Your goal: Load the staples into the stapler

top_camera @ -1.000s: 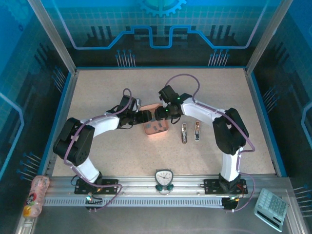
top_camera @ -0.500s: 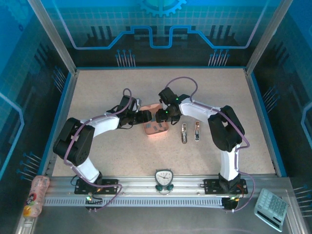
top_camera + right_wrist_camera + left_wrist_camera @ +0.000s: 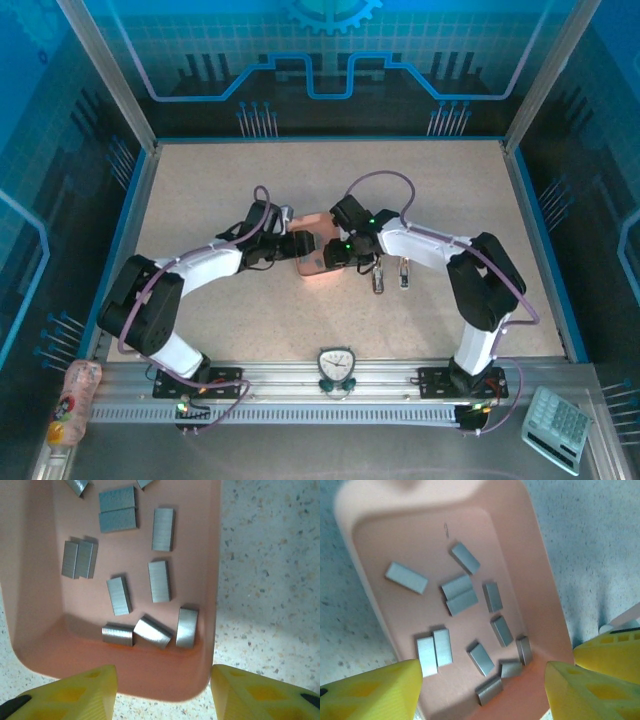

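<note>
I see the staples lying loose inside the pink tray on the surface. My left hand and right hand hang released over its opposite ends, grasping nothing. Two staplers lie just beside the tray.

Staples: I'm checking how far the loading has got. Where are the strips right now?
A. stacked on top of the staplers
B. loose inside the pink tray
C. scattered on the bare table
B: the staples lie loose on the floor of the pink tray, with none on the speckled table beside it.
</note>
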### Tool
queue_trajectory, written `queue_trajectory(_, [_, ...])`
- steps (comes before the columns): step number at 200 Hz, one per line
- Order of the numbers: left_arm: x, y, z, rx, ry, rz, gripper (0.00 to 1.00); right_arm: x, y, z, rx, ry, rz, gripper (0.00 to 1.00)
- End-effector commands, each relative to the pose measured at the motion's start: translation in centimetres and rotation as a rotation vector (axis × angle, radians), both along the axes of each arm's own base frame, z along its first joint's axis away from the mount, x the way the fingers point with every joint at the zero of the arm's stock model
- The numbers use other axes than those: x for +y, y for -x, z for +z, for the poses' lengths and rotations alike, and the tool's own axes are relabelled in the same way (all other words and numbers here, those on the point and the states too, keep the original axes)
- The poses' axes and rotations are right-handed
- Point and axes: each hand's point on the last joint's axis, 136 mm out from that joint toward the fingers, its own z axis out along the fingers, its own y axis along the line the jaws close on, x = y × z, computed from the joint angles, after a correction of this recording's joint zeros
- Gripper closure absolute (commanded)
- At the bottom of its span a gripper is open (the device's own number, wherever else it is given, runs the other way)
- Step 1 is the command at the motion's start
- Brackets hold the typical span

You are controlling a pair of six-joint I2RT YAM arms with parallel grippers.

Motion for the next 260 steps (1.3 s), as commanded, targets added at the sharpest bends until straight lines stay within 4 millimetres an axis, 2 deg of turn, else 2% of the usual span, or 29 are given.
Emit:
queue_trajectory(1, [-0.4,1.2,-0.3,0.025,0.030,0.003,0.34,0.5,1.3,0.5,0.003,-0.021,-0.011,0.47])
queue_trajectory(32, [-0.6,1.9,0.1,0.016,0.033,0.002,0.34,-0.1,2.5,0.6,0.007,0.001,-0.016,0.47])
queue_trajectory(69, [0.0,1.2,2.5,-0.048,0.005,0.007,0.31,-0.9,2.2,2.9,-0.048,0.034,-0.003,0.46])
queue_trajectory(97, [1.3,-1.0,3.9,-0.100,-0.044,0.025,0.24,-1.1,1.3,5.1,-0.099,0.048,0.020,0.45])
queue_trajectory(129, [2.0,-4.3,4.4,-0.137,-0.099,0.032,0.22,-1.3,0.7,7.4,-0.160,0.034,0.034,0.45])
queue_trajectory(161, [2.2,-7.6,3.1,-0.137,-0.152,0.045,0.21,-1.6,0.9,8.3,-0.191,0.007,0.035,0.44])
queue_trajectory(197, [1.6,-10.0,0.7,-0.114,-0.185,0.021,0.20,-1.6,1.2,8.8,-0.197,-0.023,0.039,0.44])
queue_trajectory(226, [0.6,-10.9,-0.9,-0.091,-0.172,-0.008,0.21,-1.7,1.2,9.1,-0.207,-0.038,0.039,0.44])
queue_trajectory(260, [-0.8,-10.6,-1.1,-0.069,-0.090,-0.034,0.23,-1.9,1.3,8.9,-0.198,-0.026,0.042,0.44])
